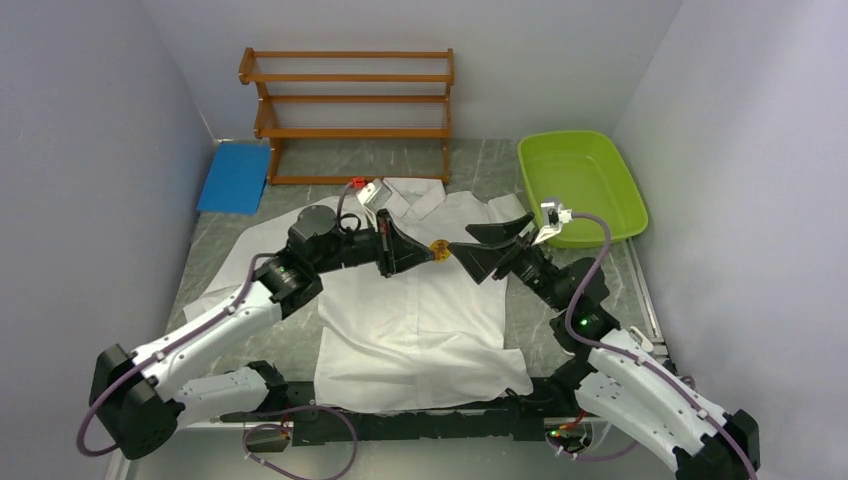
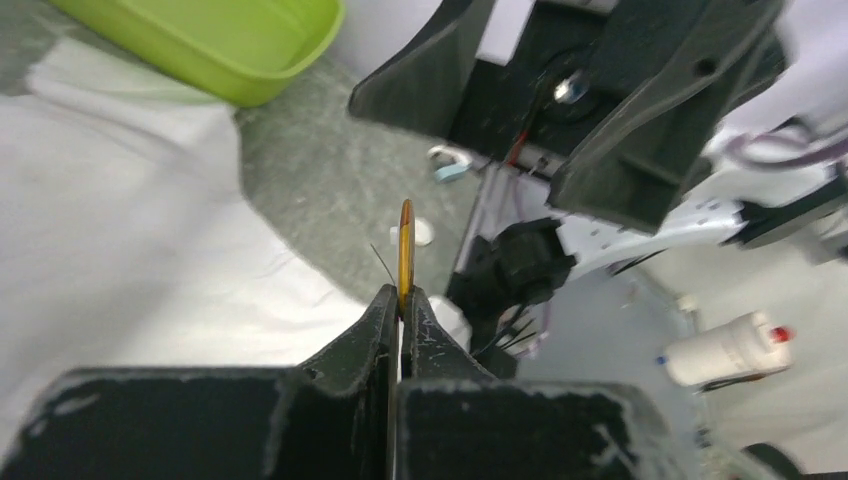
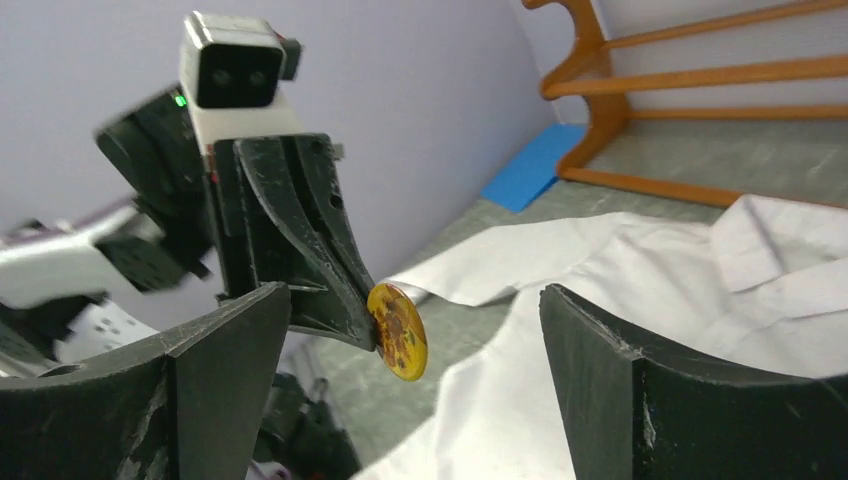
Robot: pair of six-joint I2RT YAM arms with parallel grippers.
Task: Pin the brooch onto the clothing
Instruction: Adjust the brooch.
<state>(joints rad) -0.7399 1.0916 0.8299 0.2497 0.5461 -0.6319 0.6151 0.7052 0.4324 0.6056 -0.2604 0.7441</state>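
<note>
1. The left end effector (image 2: 402,300) is pinched shut on the lower rim of the brooch (image 2: 405,245). The round amber disc is held edge-up, clear above the shirt, probably so that its back can be reached.
2. Directly facing it, the right end effector (image 1: 470,247) stands with its jaws wide apart, one on each side of the disc and touching nothing. It looks like a hand-over between the arms.
3. Below both lies the shirt (image 1: 420,320), white and spread front-up on the grey surface (image 1: 480,165). Its collar points away from the arms, ready to take the pin.
4. A thin dark wire beside the disc may be its pin, but whether the clasp is open cannot be made out. The left arm covers part of one sleeve.
5. Beyond the right end effector sits a green tub (image 1: 580,180). Beyond the left one are a wooden rack (image 1: 350,95) and a blue pad (image 1: 235,175).
</note>
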